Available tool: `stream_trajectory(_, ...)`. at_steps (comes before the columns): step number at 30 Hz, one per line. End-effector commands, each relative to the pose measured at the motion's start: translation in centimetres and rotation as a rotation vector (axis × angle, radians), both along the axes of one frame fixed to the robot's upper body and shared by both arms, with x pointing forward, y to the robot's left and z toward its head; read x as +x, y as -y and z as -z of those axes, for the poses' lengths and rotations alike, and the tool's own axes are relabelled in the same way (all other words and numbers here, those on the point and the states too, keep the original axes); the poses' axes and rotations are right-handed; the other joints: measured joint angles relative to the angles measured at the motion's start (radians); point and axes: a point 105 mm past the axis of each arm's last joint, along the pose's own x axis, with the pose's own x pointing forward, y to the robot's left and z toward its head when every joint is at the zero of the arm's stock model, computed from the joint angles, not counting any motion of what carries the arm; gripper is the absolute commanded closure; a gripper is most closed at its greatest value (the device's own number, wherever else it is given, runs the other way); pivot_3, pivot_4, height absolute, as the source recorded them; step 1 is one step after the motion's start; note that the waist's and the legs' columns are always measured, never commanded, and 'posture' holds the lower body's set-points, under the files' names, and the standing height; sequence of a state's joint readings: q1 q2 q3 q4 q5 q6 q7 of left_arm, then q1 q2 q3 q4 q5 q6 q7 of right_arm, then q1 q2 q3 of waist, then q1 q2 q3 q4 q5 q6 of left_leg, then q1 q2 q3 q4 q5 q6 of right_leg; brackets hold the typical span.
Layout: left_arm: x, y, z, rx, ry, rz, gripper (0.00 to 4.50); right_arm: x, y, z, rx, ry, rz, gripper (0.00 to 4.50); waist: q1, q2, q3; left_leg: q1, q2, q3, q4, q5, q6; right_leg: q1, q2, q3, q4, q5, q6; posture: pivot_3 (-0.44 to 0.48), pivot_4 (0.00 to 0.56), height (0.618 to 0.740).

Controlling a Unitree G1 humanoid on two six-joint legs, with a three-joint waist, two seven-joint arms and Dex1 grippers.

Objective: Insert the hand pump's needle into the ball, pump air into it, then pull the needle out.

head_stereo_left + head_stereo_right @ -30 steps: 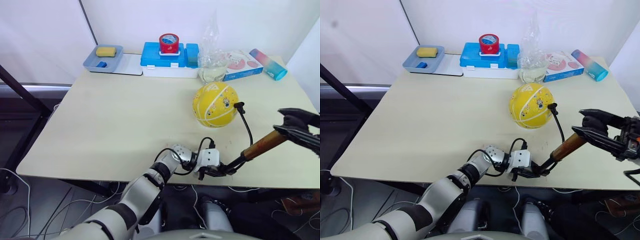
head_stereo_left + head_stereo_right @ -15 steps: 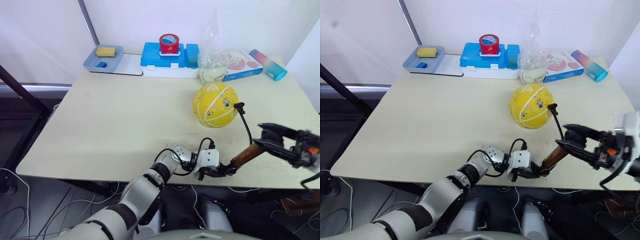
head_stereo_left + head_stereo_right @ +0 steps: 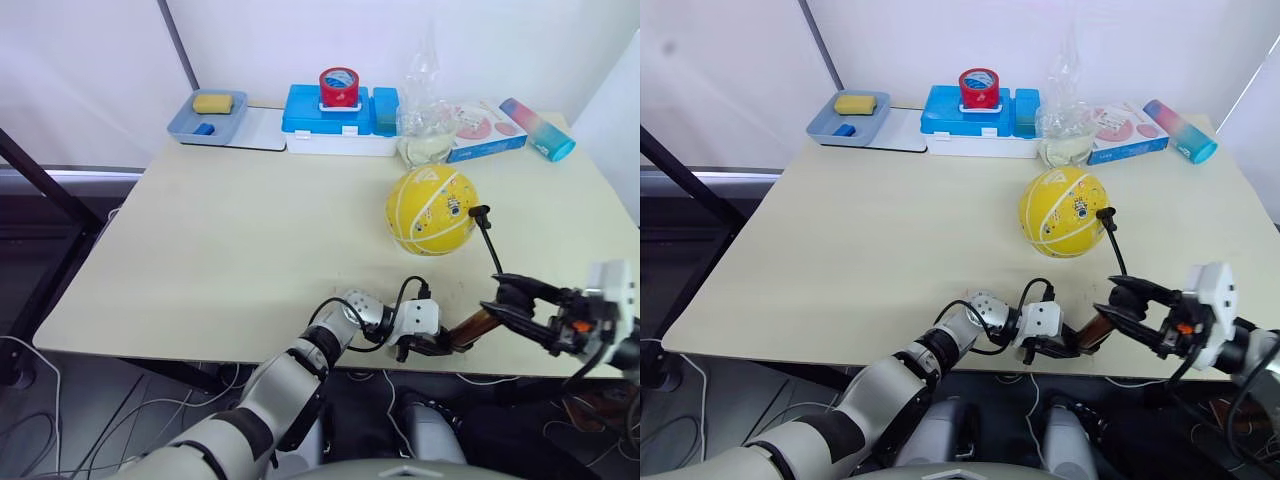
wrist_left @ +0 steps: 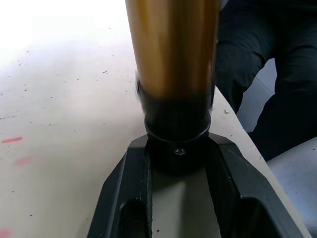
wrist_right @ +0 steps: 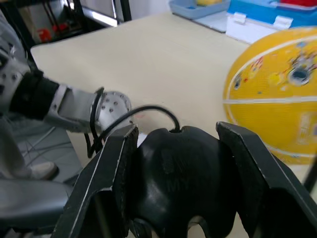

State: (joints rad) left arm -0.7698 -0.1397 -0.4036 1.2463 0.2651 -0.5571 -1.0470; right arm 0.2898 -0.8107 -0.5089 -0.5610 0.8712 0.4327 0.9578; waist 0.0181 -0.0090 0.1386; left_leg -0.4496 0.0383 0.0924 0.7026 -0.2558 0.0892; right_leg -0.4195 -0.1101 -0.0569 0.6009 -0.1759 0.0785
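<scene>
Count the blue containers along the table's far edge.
3: a grey-blue tray at the far left, a blue-lidded box beside it at centre, and a blue-and-pink tube at the far right. Others may hide behind the clear bag.

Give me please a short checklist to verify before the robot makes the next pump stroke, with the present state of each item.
1. Needle seated in the ball: ok, the black fitting sits against the ball's right side.
2. Left gripper holding the hand pump at its base: ok, both fingers clamp the black end cap.
3. Right gripper on the T-handle: ok, the fingers enclose the black handle.
4. Hose free of kinks: ok, it runs in a smooth curve from the ball down toward the pump.
5. Ball steady on the table: cannot tell; nothing braces it.
6. Handle pushed fully in: cannot tell; little gold barrel shows between the grippers.
</scene>
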Motion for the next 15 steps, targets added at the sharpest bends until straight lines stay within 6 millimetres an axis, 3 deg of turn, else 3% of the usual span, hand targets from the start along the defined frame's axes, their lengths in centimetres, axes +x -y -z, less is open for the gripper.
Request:
stream_trajectory(1, -2.0, 0.2, 1.9, 0.063, -0.056, 0.055, 3.47, -0.5, 0.6, -4.1, 0.033, 0.087, 0.004, 2.49, 0.000, 0.000, 0.000, 0.000, 0.000, 0.000, 0.000, 0.000, -0.001, 0.000, 0.000, 0.000, 0.000, 0.000, 0.000, 0.000, 0.150, 0.739)
stream_trajectory(6, -2.1, 0.2, 1.9, 0.064, -0.056, 0.060, 3.47, -1.0, 1.5, -8.9, 0.063, 0.151, 0.015, 2.49, 0.000, 0.001, 0.001, 0.000, 0.000, 0.000, 0.000, 0.000, -0.001, 0.000, -0.001, 0.000, 0.000, 0.000, 0.000, 0.000, 0.150, 0.739)
stream_trajectory(9, -2.1, 0.3, 1.9, 0.064, -0.055, 0.057, 3.47, -1.4, 1.9, -10.7, 0.064, 0.162, 0.014, 2.49, 0.000, 0.000, 0.001, 0.000, 0.000, 0.000, 0.000, 0.000, -0.001, 0.000, 0.000, 0.000, 0.000, 0.000, 0.000, 0.000, 0.150, 0.739)
stream_trajectory(13, -2.0, 0.4, 1.8, 0.058, -0.050, 0.047, 3.47, -1.8, 2.1, -11.7, 0.062, 0.158, 0.012, 2.49, 0.000, 0.000, 0.001, -0.001, 0.000, 0.000, 0.000, 0.000, 0.000, 0.000, -0.001, 0.000, 0.000, 0.000, 0.000, 0.000, 0.150, 0.739)
stream_trajectory(15, -1.9, 0.4, 1.8, 0.053, -0.044, 0.037, 3.47, -1.8, 1.6, -10.6, 0.041, 0.113, 0.001, 2.49, 0.000, 0.001, 0.002, -0.001, -0.001, 0.000, 0.000, 0.000, 0.000, 0.000, -0.001, 0.000, -0.001, 0.000, 0.000, 0.000, 0.150, 0.739)
